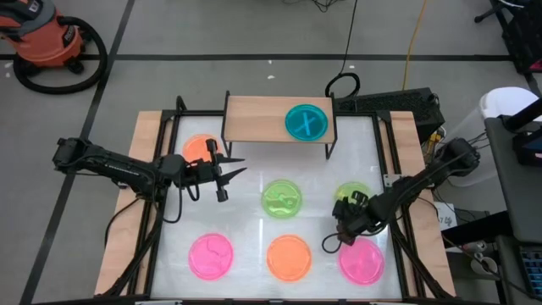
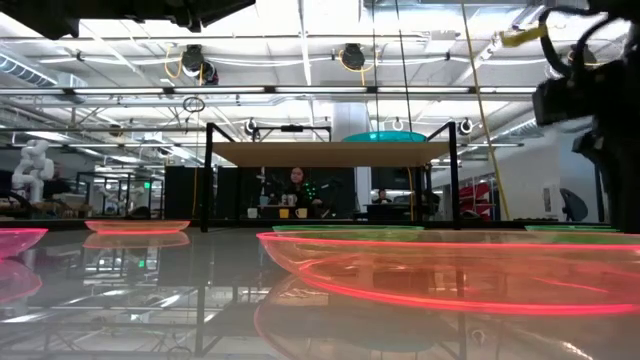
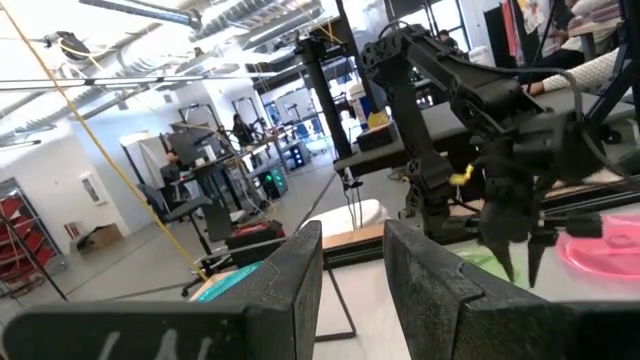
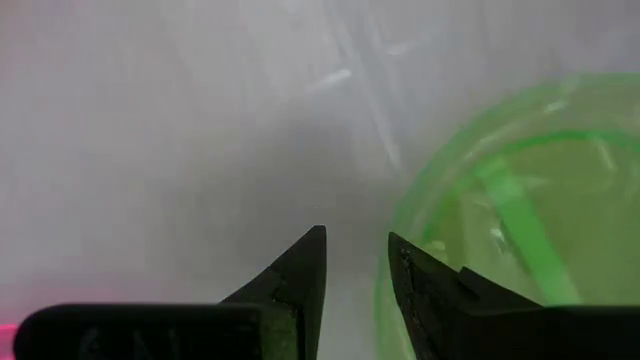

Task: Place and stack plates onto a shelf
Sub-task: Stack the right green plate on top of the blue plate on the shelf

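Observation:
The shelf (image 1: 262,119), a light-wood board on black legs, stands at the table's far side, and one teal plate (image 1: 306,122) lies flat on its right half. On the white table lie an orange plate (image 1: 199,147), two green plates (image 1: 282,198) (image 1: 356,193), two pink plates (image 1: 210,257) (image 1: 364,261) and another orange one (image 1: 289,257). My left gripper (image 1: 235,167) is open and empty, level above the table beside the far orange plate, pointing right. My right gripper (image 4: 357,240) is open and points down just beyond the near rim of the right green plate (image 4: 520,220).
The wooden table frame (image 1: 127,220) and black rails run along both sides. In the low view the near orange plate (image 2: 450,268) fills the foreground, with the shelf (image 2: 330,152) behind it. Bare white table shows between the plates. A person sits in the room beyond.

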Motion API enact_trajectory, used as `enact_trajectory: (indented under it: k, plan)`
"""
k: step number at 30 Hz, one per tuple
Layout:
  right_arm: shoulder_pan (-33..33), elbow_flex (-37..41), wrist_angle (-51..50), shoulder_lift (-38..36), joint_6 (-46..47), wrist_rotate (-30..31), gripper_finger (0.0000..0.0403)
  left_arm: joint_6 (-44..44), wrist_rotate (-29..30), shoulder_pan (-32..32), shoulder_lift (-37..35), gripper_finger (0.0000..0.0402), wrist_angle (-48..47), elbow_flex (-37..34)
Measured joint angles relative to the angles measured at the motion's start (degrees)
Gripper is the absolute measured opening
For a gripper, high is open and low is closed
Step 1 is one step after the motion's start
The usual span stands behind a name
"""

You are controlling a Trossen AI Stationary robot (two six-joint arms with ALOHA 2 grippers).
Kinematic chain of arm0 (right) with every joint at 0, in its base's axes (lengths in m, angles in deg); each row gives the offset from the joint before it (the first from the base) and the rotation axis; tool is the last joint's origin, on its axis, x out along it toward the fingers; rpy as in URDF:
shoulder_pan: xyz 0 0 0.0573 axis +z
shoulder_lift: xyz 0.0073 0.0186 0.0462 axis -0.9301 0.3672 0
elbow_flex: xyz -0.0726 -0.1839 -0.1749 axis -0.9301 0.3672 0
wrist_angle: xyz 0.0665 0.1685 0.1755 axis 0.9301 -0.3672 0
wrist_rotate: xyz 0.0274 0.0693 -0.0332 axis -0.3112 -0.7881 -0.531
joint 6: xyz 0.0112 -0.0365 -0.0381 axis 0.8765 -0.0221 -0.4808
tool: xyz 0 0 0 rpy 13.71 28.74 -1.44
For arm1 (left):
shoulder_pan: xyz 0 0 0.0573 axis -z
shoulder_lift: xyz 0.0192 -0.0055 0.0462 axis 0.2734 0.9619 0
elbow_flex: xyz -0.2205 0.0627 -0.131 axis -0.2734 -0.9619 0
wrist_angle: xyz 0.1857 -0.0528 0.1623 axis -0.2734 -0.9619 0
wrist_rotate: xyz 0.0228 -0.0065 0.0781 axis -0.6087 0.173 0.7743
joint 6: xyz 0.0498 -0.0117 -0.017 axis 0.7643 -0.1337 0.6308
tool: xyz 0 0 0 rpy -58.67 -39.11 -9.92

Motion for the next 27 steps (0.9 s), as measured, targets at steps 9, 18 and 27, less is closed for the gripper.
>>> enact_trajectory:
  k: [9,18,27]
  plan:
    - [-0.33,-0.27,-2.14,4.81,0.01,0.55,0.0092,-0.01,0.0,0.0,0.0,0.0115,-0.62,0.0]
    - [-0.33,-0.39,-3.96,1.24,-3.25,-0.11,0.0008,0.32,0.0,-0.08,0.0,0.0115,-0.62,0.0]
    - [-0.35,-0.5,-4.58,-3.68,-3.38,0.13,0.0001,-1.5,0.02,-1.75,0.0,0.0115,-0.7,0.0]
